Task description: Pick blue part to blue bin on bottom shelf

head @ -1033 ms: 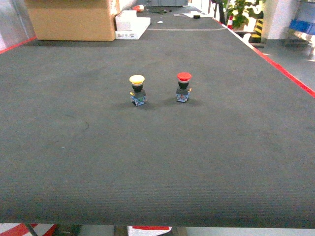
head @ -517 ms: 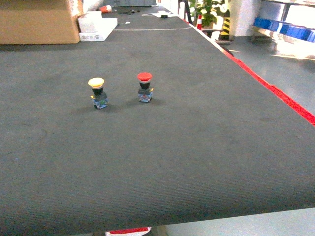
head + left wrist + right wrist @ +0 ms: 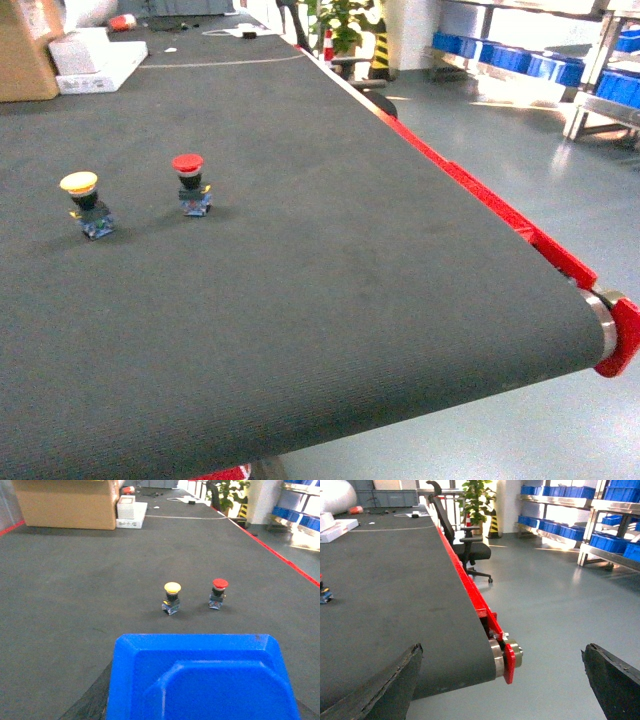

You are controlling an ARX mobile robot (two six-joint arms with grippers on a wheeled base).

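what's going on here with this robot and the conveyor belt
The robot is at a long dark conveyor belt and seems to be turning right, toward the racks of blue bins across the floor. The left gripper is carrying a blue part, which fills the bottom of the left wrist view. The right gripper is open and holds nothing. Two push buttons, one yellow and one red, stand untouched on the belt. Nothing has been placed yet.

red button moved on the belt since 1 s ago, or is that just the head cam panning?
No. The red button keeps its spot beside the yellow button; both slide left in frame together with the belt edge, so the camera turned right.
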